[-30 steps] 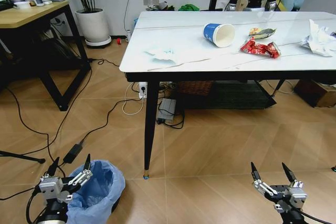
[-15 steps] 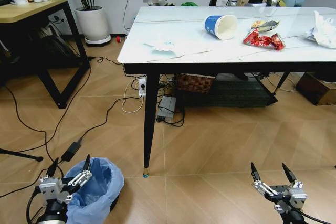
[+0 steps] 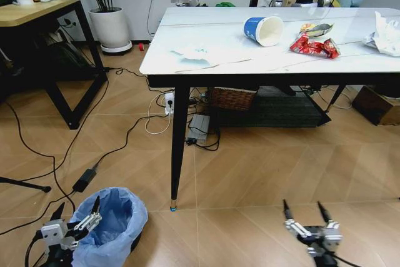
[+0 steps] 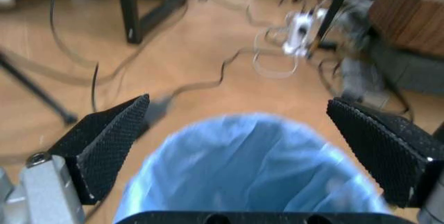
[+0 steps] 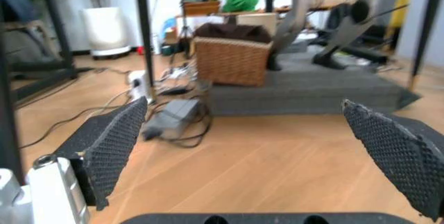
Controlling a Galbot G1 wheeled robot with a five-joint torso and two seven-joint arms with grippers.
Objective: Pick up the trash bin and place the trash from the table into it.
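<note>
The trash bin (image 3: pixel 111 224), lined with a light-blue bag, stands on the floor at the lower left, near the table leg. My left gripper (image 3: pixel 76 212) is open at the bin's left rim; in the left wrist view the bag's mouth (image 4: pixel 250 167) lies between and just ahead of its spread fingers (image 4: pixel 111 141). On the marble table (image 3: pixel 250 60) lie the trash: a tipped blue cup (image 3: pixel 263 30), a red wrapper (image 3: pixel 312 46), a yellow wrapper (image 3: pixel 314 29), flat tissue (image 3: pixel 200 54) and crumpled tissue (image 3: pixel 387 34). My right gripper (image 3: pixel 306 212) hangs open over bare floor at the lower right.
A black table leg (image 3: pixel 179 148) stands just right of the bin. Cables (image 3: pixel 94 154) and a power adapter cross the floor at the left. A wooden desk (image 3: pixel 37 14), a white planter (image 3: pixel 109 29), and a wicker basket (image 5: pixel 232 57) under the table are farther off.
The head camera has tilted, shifting the table up in the picture. Both grippers sit lower in the frame now; the left one has dropped beside the bin's rim.
</note>
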